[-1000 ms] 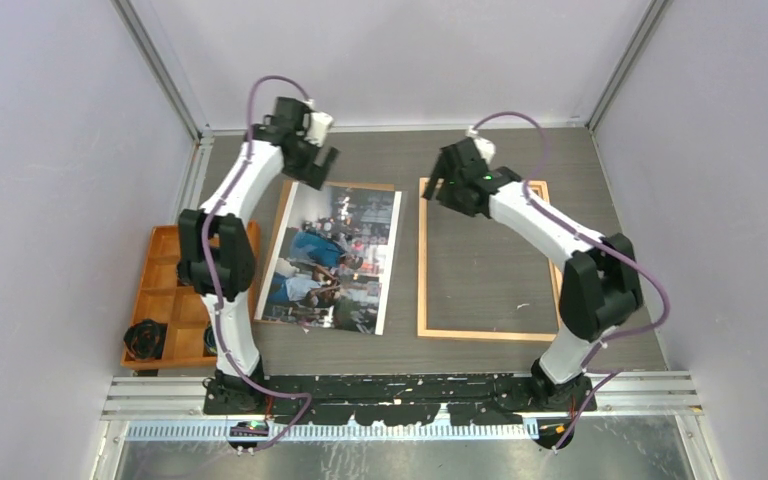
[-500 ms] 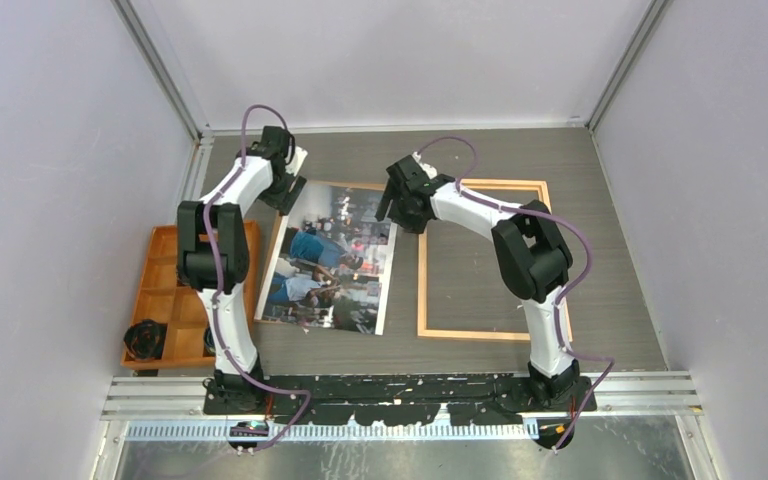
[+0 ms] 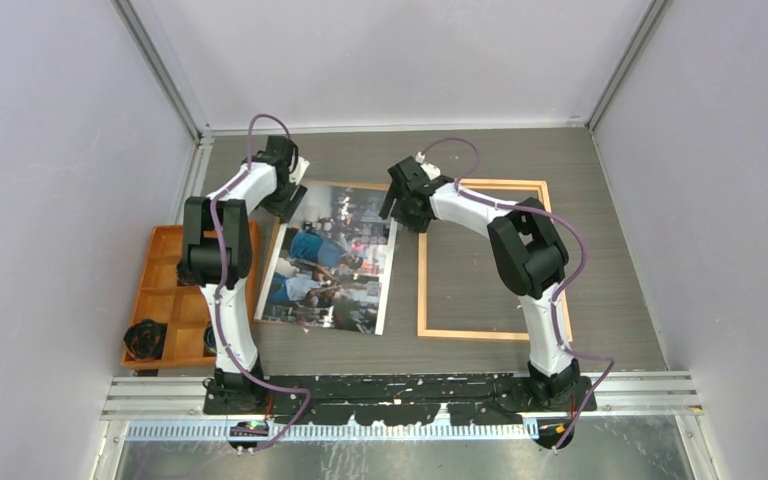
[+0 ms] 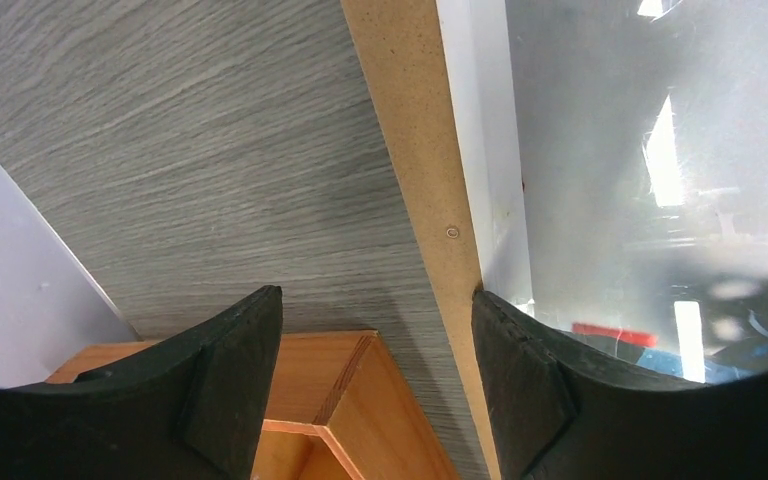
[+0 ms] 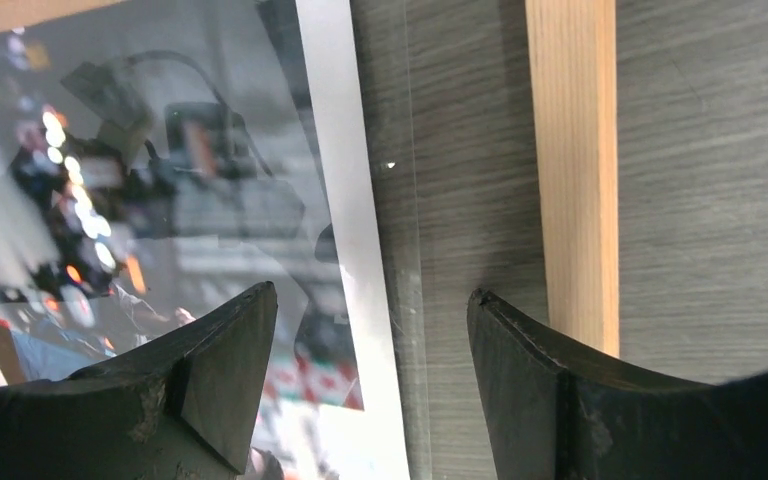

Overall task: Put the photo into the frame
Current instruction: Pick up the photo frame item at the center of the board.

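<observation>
Lying face up, the photo (image 3: 332, 258) runs near-to-far beside the frame (image 3: 480, 334).

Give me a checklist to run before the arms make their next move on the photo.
1. Left gripper open: ok, jaws apart astride the backing board's edge.
2. Right gripper open: ok, jaws apart astride the photo's edge.
3. Photo gripped: not ok, it lies flat, unclamped.
4. Frame empty: ok, only table shows inside.
5. Right fingertips touching the surface: cannot tell.
</observation>
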Tool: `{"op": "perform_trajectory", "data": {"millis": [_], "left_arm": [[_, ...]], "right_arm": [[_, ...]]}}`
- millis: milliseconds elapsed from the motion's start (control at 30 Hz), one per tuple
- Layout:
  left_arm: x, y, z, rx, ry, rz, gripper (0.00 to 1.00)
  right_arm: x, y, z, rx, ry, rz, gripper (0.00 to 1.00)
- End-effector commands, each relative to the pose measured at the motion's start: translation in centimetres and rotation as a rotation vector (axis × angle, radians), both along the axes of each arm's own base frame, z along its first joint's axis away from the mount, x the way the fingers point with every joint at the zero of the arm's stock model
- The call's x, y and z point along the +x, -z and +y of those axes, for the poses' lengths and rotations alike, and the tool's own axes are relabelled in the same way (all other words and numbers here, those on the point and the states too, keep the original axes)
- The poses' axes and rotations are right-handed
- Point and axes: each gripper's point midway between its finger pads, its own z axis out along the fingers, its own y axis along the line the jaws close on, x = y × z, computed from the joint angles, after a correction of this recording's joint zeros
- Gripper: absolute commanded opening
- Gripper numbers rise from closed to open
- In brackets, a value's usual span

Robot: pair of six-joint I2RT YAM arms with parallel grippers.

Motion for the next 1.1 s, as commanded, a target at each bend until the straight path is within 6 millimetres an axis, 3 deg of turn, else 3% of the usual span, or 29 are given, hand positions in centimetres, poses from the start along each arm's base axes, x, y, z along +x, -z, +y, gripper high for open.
{"op": "perform_trajectory", "data": {"millis": [0, 133, 267, 567, 833, 1067], "left_arm": [[-0.1, 1.6, -0.8, -0.015, 0.014, 0.009, 0.71], [-0.4, 2.4, -0.7, 0.009, 0.027, 0.025, 0.71], [-0.7, 2.9, -0.8, 0.010, 0.043, 0.040, 0.71], [-1.6, 3.6, -1.7, -0.016, 0.126, 0.102, 0.72], [-2.0, 3.7, -1.8, -0.022, 0.134, 0.120, 0.72], [-2.0, 3.8, -1.7, -0.016, 0.133, 0.119, 0.72]], "right_arm": [[1.9, 0.9, -0.3, -0.004, 0.046, -0.034, 0.74], [2.3, 1.5, -0.2, 0.050, 0.070, -0.030, 0.73], [2.9, 0.4, 0.8, 0.186, 0.086, -0.049, 0.71], [3.7, -5.5, 4.1, 0.569, 0.056, -0.089, 0.65], [2.9, -10.4, 5.2, 0.710, 0.006, -0.136, 0.59], [1.5, -12.1, 5.5, 0.732, -0.032, -0.146, 0.57]]}}
